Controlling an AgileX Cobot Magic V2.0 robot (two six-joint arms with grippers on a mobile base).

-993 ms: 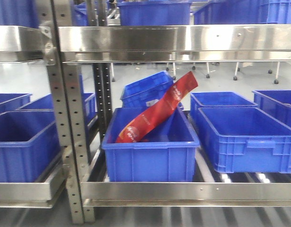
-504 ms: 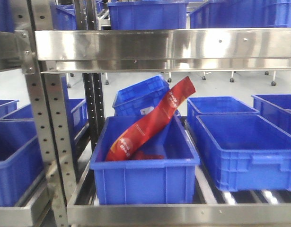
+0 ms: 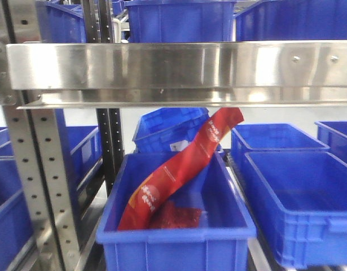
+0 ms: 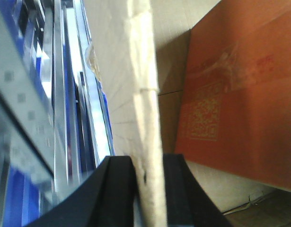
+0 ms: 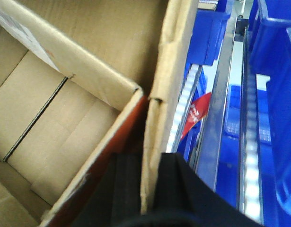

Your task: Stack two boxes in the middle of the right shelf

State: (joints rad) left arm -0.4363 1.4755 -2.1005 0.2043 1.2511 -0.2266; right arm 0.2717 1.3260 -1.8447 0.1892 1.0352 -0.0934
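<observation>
Pinching a wall of the box each, the left gripper and right gripper hold it near the shelf, so I think next they must lift it in and set it down flat.

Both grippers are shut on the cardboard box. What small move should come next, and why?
Probably ease the box forward toward the shelf. The left gripper and the right gripper each pinch a box wall, so it is secured, and the shelf's steel rail stands close ahead, above a blue bin.
</observation>
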